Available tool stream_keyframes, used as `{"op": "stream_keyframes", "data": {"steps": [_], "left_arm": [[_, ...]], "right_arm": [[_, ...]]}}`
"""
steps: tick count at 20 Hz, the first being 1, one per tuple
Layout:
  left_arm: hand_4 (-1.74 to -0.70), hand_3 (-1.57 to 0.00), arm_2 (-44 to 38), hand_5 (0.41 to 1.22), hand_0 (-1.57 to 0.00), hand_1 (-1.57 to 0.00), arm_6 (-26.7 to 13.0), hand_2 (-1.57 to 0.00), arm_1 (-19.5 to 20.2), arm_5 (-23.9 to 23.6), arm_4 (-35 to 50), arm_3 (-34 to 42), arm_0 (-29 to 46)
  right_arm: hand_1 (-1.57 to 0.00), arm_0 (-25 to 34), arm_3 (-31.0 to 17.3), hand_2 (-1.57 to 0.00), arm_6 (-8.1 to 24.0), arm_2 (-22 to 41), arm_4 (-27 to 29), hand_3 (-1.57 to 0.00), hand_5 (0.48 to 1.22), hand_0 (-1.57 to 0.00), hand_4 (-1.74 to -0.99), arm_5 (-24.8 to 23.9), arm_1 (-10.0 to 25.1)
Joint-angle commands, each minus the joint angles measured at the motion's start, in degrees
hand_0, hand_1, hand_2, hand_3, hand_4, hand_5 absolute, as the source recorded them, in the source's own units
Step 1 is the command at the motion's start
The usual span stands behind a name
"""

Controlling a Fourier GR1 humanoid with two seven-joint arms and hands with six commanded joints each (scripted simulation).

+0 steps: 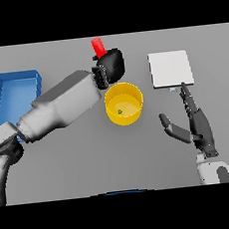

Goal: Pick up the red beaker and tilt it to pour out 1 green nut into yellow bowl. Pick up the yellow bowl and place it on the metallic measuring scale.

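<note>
Head view: left hand (110,67) reaching across the table from the left, fingers curled round the red beaker (98,46), only the beaker's upper part showing above the knuckles. Beaker held just behind the far rim of the yellow bowl (131,97), leaning slightly to the left. 1 green nut (119,111) lying on the bowl's floor, so pour step apparently done. Right hand (196,123) resting open near the right edge, fingers straight and pointing toward the metallic measuring scale (170,68), thumb spread out to the left, holding nothing. Scale a flat pale square to the right of the bowl, near but apart from it. Blue tray (12,78) at the far left, partly hidden by the left arm; contents impossible to tell.

Handling, as a judgement: bowl probably light and stiff, with smooth thin walls likely to slip under a loose pinch. Best taken at the rim on the right side, thumb inside or outside against the wall, kept level so the nut stays in. Beaker likewise rigid and light; firm wrap round its body enough.
</note>
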State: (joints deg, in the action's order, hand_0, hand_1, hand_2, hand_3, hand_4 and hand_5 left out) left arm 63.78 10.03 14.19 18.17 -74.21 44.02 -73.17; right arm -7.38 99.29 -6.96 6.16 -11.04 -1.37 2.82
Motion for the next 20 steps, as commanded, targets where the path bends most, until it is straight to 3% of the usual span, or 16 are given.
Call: {"op": "stream_keyframes", "data": {"steps": [1,4,7,11,13,16,20], "left_arm": [[-1.73,-1.57,0.70,1.221,-1.57,-1.57,-0.03,-1.57,-0.66,-0.35,-0.85,-0.24,-0.47],[-1.73,-1.57,2.56,1.221,-1.57,-1.57,2.11,-1.57,-1.25,-0.33,-3.36,-0.30,-4.05],[-1.73,-1.57,2.18,1.221,-1.57,-1.57,4.72,-1.57,-0.30,-0.11,-4.90,-1.97,-10.84],[-1.72,-1.57,-4.81,1.221,-1.57,-1.57,5.02,-1.57,3.20,-2.68,-2.25,-7.44,-17.78],[-1.72,-1.57,-10.02,1.221,-1.57,-1.57,2.75,-1.57,5.06,-2.88,0.30,-11.71,-20.65],[-1.73,-1.52,-22.50,1.221,-1.57,-1.57,-3.66,-1.57,7.12,0.58,9.09,-18.99,-22.96],[-1.74,-1.52,-40.80,1.221,-1.57,-1.57,-7.46,-1.57,14.89,0.95,24.65,-25.61,-20.30]], "right_arm": [[0.00,0.84,-0.21,0.00,0.90,-0.56,-0.07,0.00,0.579,0.00,-1.133,-0.33,0.42],[0.00,-0.18,-0.48,0.00,-0.34,-0.01,-0.52,0.00,0.575,0.00,-1.133,-0.46,-0.12],[0.00,0.21,-0.16,0.00,0.71,-0.03,-0.62,0.00,0.565,0.00,-1.138,-0.50,0.00],[0.00,0.73,-0.33,0.00,-0.57,-0.43,-0.08,0.00,0.553,0.00,-1.131,-0.20,0.45],[0.00,0.81,-0.32,0.00,-0.10,-0.17,0.39,0.00,0.554,0.00,-1.117,0.37,0.30],[0.00,1.24,-0.46,0.00,-0.98,0.07,0.67,0.00,0.572,0.00,-1.102,0.99,0.56],[0.00,2.09,-0.79,0.00,0.04,0.12,1.36,0.00,0.582,0.00,-1.116,1.43,0.52]]}}
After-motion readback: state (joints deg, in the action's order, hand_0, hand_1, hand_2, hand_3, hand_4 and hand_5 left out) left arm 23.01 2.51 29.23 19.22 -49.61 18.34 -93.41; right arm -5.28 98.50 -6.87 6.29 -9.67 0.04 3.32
